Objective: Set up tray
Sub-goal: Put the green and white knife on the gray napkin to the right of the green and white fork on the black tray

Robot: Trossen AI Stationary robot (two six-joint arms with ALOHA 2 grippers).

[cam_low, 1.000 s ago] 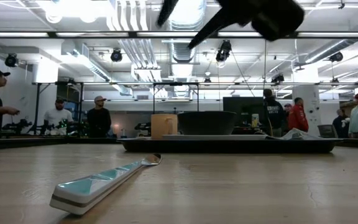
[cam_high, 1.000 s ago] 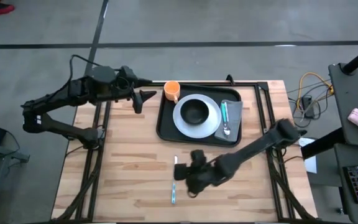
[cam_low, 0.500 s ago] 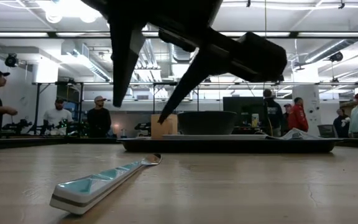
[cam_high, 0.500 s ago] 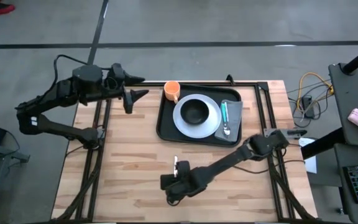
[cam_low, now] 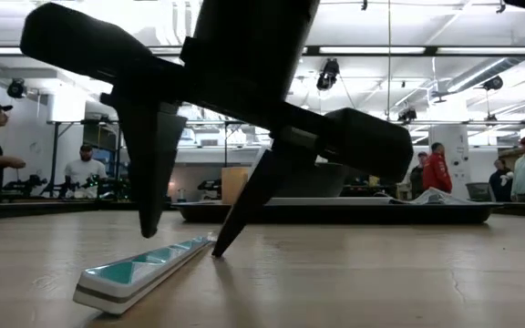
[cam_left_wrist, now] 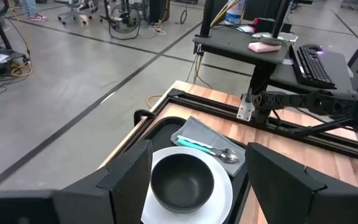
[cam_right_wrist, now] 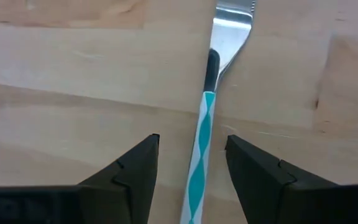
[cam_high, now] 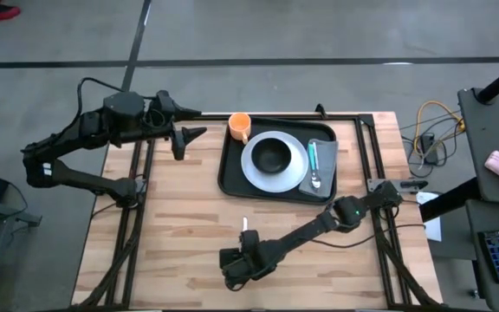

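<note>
High view puts the tray (cam_high: 230, 178) at the table's far middle, already holding plate (cam_high: 291, 173), bowl (cam_high: 272, 155) and cup (cam_high: 239, 126), so I'd lower my right gripper (cam_right_wrist: 191, 163), fingers apart, straight astride the near fork (cam_right_wrist: 199, 148), centred on its handle before closing.

The tray (cam_high: 230, 170) is black, as is the bowl (cam_high: 272, 155) on a white plate (cam_high: 292, 175). The cup (cam_high: 239, 126) is orange. The fork (cam_right_wrist: 202, 139) has a teal-and-white diamond-patterned handle, black neck and silver head. The table (cam_high: 180, 225) is pale wood.
</note>
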